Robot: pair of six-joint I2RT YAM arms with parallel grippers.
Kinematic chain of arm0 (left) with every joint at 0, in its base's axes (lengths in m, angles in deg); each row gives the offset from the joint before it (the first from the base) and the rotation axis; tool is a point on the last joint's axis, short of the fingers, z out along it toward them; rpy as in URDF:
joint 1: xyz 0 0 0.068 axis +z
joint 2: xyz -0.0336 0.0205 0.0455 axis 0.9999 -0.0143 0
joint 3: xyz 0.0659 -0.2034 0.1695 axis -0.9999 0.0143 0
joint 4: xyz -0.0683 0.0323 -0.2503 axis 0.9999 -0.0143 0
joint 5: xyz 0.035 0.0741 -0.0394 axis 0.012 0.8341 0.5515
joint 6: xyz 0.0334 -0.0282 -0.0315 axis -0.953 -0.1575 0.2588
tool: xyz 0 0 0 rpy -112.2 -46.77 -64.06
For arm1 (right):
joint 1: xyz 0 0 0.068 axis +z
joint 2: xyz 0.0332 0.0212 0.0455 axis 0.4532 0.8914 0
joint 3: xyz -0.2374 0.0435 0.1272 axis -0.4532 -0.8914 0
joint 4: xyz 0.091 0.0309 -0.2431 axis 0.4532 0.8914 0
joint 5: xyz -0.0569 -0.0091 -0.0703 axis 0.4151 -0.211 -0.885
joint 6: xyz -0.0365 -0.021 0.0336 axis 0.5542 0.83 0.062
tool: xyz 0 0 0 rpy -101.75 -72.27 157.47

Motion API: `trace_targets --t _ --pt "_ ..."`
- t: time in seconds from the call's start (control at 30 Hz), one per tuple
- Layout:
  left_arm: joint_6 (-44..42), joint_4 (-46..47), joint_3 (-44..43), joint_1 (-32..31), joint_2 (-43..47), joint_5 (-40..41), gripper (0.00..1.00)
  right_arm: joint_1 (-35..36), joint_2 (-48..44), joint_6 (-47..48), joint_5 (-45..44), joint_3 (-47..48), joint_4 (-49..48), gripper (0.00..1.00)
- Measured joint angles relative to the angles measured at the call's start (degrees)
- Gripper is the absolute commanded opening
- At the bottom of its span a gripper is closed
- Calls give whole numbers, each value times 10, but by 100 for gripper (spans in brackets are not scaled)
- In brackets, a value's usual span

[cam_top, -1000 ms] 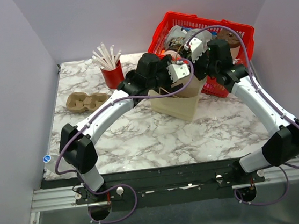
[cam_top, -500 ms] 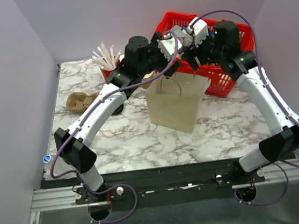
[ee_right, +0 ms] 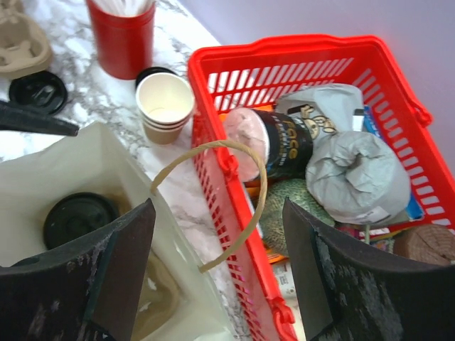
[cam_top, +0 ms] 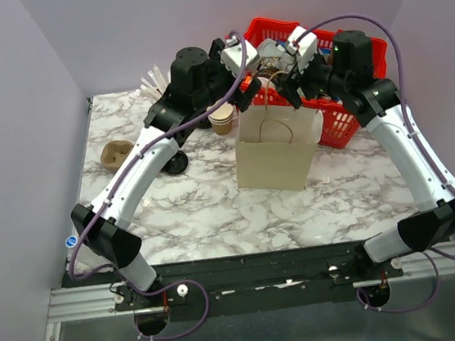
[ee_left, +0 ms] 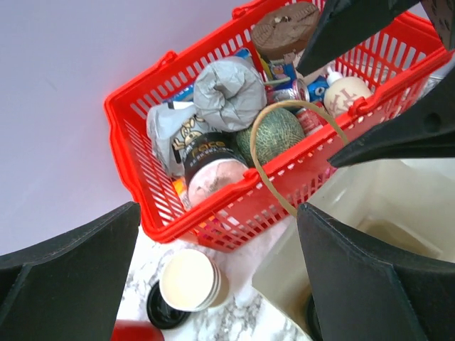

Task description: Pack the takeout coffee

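Left claw (ee_left: pixel 217 213) released: fingers (ee_left: pixel 71 277) spread wide, nothing between them. Right claw (ee_right: pixel 217 206) also released, wide and empty. The bag's twine handle (ee_right: pixel 261 190) loops under its gap and isn't pinched.

Both claws hang just above the mouth of the upright paper bag (cam_top: pixel 276 161), tips facing each other, near but apart. The takeout coffee (ee_right: pixel 78 219) is down inside the bag, below the right claw and off to one side of its gap. Only its black lidded top shows; the cup body is hidden.

Red basket (ee_right: pixel 284 44) full of groceries sits just beyond both claws, right beside the bag. Stack of cream cups (cam_top: pixel 222 120) stands beside the bag, under the left claw's wrist. Farther out past the cups: red straw cup (ee_right: pixel 121 35), loose black lid (ee_right: pixel 35 91), cardboard cup carrier (cam_top: pixel 115 154), all on the marble table (cam_top: pixel 215 209).
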Motion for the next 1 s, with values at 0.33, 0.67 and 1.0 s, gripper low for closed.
trace_targets --t 0.33,0.67,1.0 --pt "89 -89 27 36 11 -50 98 0 -16 2 21 -20 16 86" --pt "104 -120 65 70 39 -56 99 0 -89 32 197 -37 18 1" --pt "88 -124 85 107 85 -59 98 0 135 150 312 134 189 1"
